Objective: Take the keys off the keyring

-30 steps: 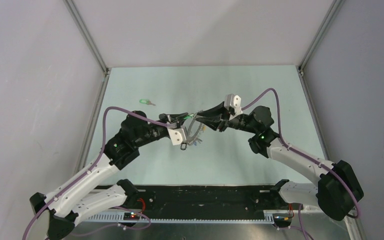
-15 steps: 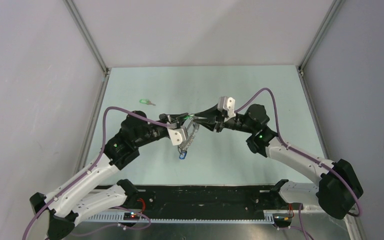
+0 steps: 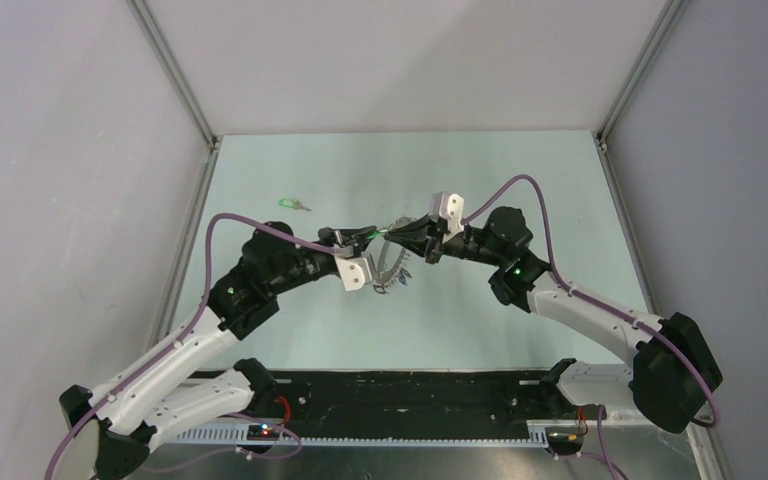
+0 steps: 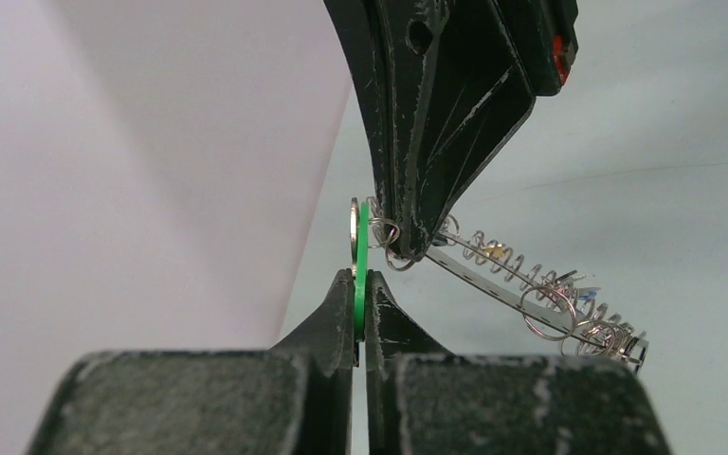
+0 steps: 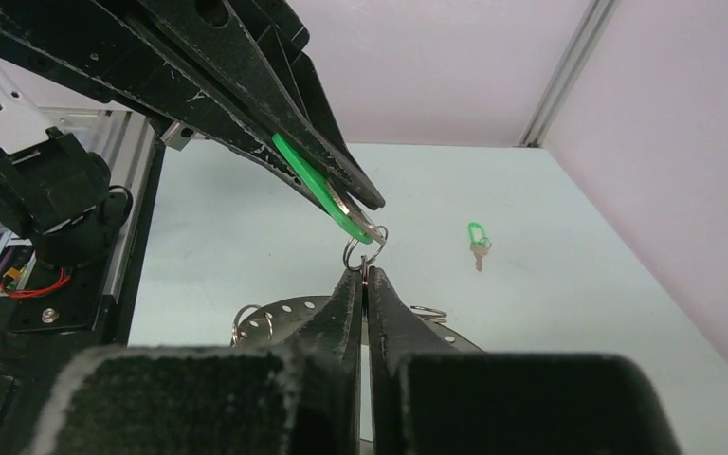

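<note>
table (image 3: 460, 330): pale green | walls (image 3: 400, 60): plain pale | corner post (image 3: 173, 70): aluminium

Bright, soft, even light; only faint shadows on the table (image 3: 440, 320). In the wrist views, the left gripper (image 4: 360, 284) and right gripper (image 5: 365, 280) blur toward 6 o'clock; the wall (image 4: 104, 142) at 9 o'clock washes pale.
</note>
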You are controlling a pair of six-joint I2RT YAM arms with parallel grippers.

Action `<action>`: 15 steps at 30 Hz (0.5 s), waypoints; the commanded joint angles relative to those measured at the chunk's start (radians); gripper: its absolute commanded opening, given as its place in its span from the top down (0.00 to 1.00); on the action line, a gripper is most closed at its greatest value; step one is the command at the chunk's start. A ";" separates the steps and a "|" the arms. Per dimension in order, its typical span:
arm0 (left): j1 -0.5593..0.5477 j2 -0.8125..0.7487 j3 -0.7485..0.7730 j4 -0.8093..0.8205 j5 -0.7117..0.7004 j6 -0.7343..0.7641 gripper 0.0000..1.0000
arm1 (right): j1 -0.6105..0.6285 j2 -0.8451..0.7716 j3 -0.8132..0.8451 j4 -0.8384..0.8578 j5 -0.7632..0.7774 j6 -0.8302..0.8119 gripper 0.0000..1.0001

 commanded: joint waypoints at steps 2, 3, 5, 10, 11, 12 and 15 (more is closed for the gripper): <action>0.002 -0.034 0.013 0.072 -0.012 0.010 1.00 | 0.003 -0.031 0.045 -0.038 0.022 -0.025 1.00; 0.002 -0.034 0.012 0.072 -0.016 0.011 1.00 | 0.002 -0.036 0.045 -0.053 0.022 -0.029 1.00; 0.003 -0.034 0.009 0.072 -0.023 0.010 1.00 | -0.005 -0.054 0.045 -0.074 0.024 -0.029 1.00; 0.005 -0.036 0.010 0.072 -0.028 0.011 1.00 | -0.026 -0.103 0.043 -0.115 0.030 -0.004 1.00; 0.007 -0.039 0.010 0.072 -0.030 0.011 1.00 | -0.032 -0.114 0.038 -0.113 0.030 0.007 1.00; 0.008 -0.039 0.010 0.072 -0.031 0.011 1.00 | -0.035 -0.120 0.034 -0.102 0.030 0.021 1.00; 0.008 -0.038 0.008 0.073 -0.025 0.011 1.00 | -0.049 -0.143 0.001 -0.046 0.027 0.064 1.00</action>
